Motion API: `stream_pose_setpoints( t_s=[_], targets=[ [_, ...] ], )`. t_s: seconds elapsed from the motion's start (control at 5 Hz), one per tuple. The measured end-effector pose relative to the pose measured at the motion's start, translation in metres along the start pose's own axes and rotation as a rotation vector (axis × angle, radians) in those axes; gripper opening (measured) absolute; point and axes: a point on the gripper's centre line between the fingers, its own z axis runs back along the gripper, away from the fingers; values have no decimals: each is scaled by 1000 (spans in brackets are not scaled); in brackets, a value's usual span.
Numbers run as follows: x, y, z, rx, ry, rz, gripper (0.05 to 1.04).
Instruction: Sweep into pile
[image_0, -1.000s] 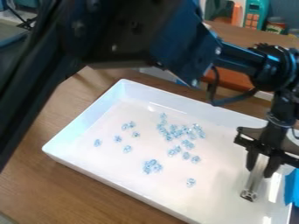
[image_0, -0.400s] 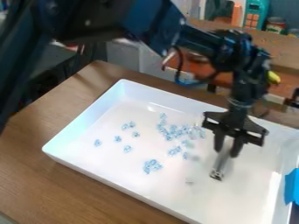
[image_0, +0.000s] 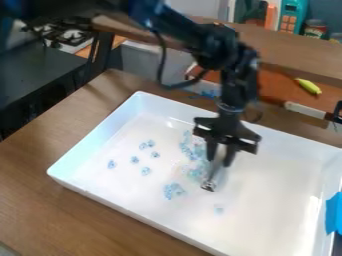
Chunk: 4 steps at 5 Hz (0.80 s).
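Fingers: clamped on tool
Bits: light, slippery, I'd guess — nudge toward 9 o'clock
Hold: tool's top

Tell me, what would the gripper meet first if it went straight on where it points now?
Most likely the floor of the white tray, met by the tool that the gripper holds pointing down; whether the tip touches it is unclear.

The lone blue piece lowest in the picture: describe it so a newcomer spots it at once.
Start at the white tray. Below and slightly right of the tool in the gripper lies a small pale-blue piece. It sits alone, lower in the picture than all the others.
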Motion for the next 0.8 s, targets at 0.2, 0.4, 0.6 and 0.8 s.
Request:
stream_pose_setpoints(
  t_s=[0.2,0.4,0.6,0.8],
  targets=[
    [-2,27,-1,12,-4,18,340],
    [-6,47,-3,23,-7,8,340],
    [-11,76,-6,58,-5,22,340],
    [-15,90,-9,115,-30,-6,340]
  ],
)
